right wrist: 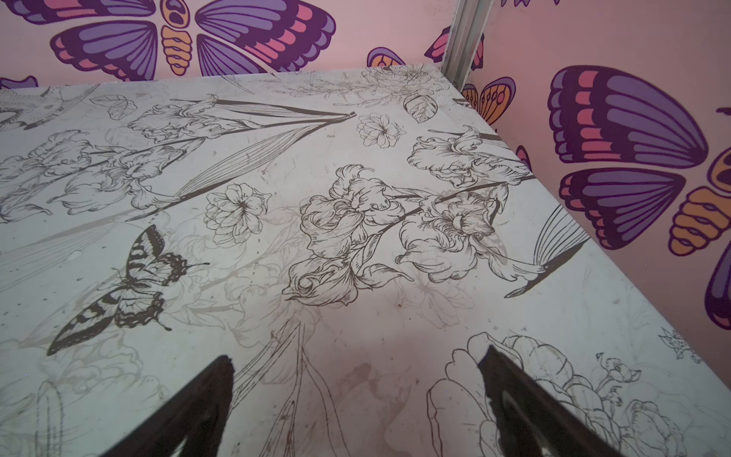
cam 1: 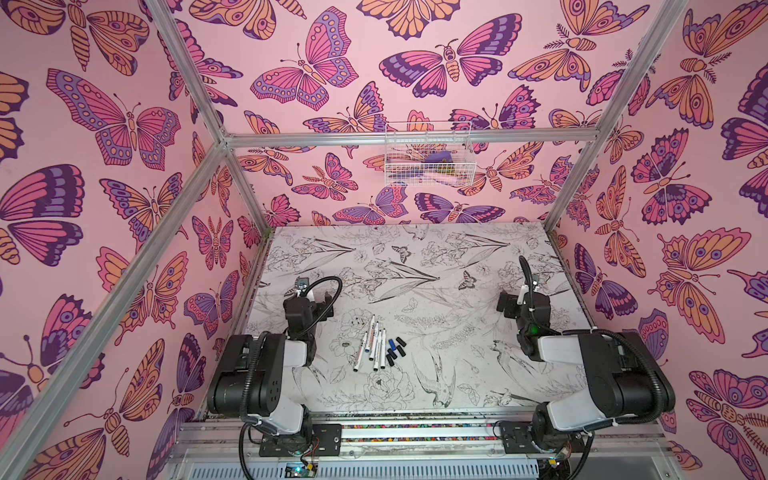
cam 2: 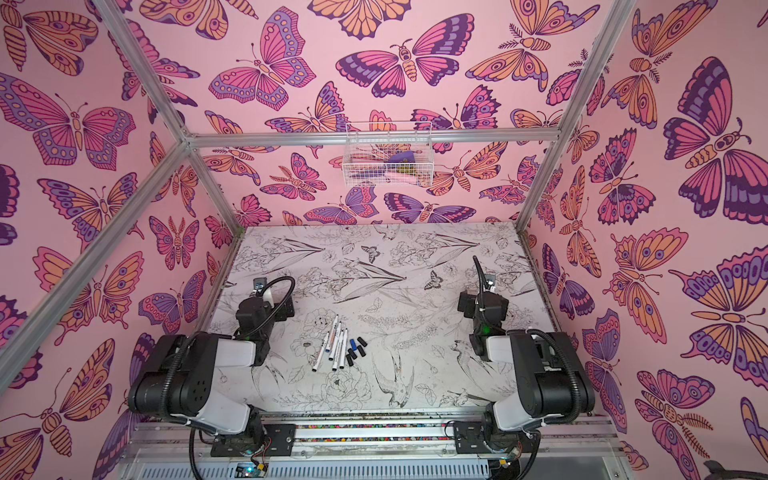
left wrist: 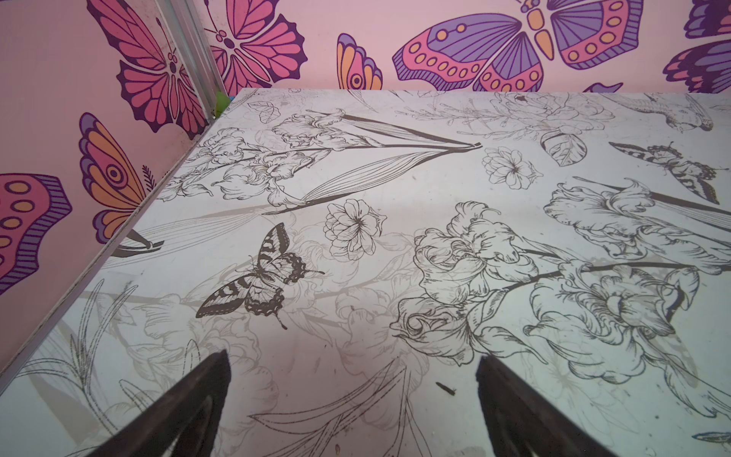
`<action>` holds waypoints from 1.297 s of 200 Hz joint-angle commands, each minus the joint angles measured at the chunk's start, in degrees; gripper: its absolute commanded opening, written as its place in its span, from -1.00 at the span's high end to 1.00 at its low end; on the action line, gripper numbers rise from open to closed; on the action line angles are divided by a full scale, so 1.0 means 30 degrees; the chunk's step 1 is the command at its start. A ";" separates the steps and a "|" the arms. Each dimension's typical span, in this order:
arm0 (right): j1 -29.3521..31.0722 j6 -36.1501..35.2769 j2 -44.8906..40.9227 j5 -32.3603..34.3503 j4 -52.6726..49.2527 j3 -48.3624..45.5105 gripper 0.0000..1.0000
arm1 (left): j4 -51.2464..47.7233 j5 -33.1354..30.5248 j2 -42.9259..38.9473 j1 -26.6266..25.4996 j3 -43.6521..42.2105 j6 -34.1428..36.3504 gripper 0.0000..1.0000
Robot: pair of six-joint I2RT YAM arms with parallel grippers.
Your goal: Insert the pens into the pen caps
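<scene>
Low in the middle of both top views we count five pens [cam 1: 372, 348], lying close together, and five pen caps [cam 1: 395, 352], four black and one blue. We also count two robot arms [cam 1: 266, 374] and one wire basket [cam 1: 415, 171].

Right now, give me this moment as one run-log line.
stage: not started | left gripper: open, empty | right gripper: open, empty | pens: uncapped, side by side | caps: loose, beside pens

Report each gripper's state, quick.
Left gripper: open, holding nothing.
Right gripper: open, holding nothing.
</scene>
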 commanded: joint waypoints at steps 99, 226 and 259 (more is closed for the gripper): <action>-0.0321 0.0180 -0.0165 -0.0662 0.0164 0.0418 -0.98 | 0.0334 0.0173 -0.0025 0.0005 0.0018 0.0126 -0.98; -0.0197 -0.0166 -0.0706 -0.0802 -0.0058 0.0698 -0.58 | 0.0255 0.0202 0.0003 0.0004 0.0076 0.0120 -0.98; 0.0045 0.1134 -0.3539 0.1093 -1.0597 0.5591 -0.28 | 0.0249 0.0205 -0.0010 0.0006 0.0076 0.0136 -0.98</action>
